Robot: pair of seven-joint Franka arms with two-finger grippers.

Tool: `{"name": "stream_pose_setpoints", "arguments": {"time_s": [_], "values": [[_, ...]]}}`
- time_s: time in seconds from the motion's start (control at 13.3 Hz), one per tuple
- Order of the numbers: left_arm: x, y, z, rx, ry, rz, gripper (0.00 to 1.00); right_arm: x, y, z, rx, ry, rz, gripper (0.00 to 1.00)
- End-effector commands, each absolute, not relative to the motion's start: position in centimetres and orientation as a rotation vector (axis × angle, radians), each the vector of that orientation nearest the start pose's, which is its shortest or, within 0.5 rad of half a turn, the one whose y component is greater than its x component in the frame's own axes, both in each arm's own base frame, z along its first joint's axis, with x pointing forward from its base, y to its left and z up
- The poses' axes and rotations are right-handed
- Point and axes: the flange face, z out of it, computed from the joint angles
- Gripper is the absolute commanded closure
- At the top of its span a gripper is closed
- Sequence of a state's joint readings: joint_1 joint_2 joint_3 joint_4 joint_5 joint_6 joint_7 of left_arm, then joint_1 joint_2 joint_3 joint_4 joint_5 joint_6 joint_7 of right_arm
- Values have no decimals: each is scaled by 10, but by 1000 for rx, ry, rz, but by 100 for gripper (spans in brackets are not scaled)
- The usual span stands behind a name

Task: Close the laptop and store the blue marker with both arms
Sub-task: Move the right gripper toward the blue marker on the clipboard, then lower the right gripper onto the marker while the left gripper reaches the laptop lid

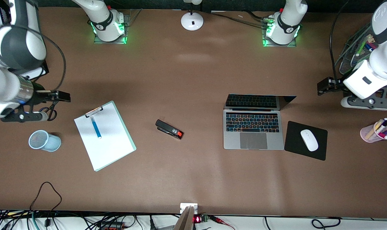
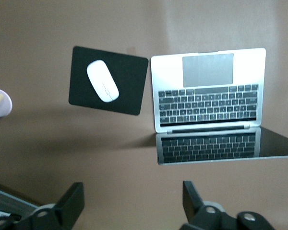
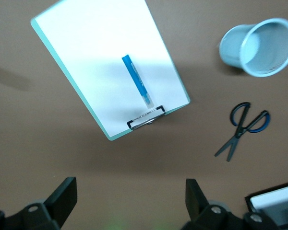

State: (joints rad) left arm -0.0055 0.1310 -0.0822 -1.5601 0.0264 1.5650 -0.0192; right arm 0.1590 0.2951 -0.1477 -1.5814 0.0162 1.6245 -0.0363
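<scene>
The silver-grey laptop lies open on the table toward the left arm's end, its dark screen tilted back; the left wrist view shows the laptop too. My left gripper hangs open and empty over bare table beside the laptop's screen; its black fingers frame only tabletop. The blue marker lies on a white clipboard toward the right arm's end, and in the right wrist view the marker lies just above the clip. My right gripper is open and empty over the table beside the clipboard.
A black mouse pad with a white mouse lies beside the laptop. A pink pen cup stands at the left arm's end. A pale blue mesh cup stands near scissors. A black stapler sits mid-table.
</scene>
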Motion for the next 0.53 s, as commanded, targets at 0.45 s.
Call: {"name": "stream_pose_setpoints", "arguments": {"time_s": [0.45], "values": [[562,-56,530,-3101,132,425,100,662,40,336,-3156,-226,361,0]]}}
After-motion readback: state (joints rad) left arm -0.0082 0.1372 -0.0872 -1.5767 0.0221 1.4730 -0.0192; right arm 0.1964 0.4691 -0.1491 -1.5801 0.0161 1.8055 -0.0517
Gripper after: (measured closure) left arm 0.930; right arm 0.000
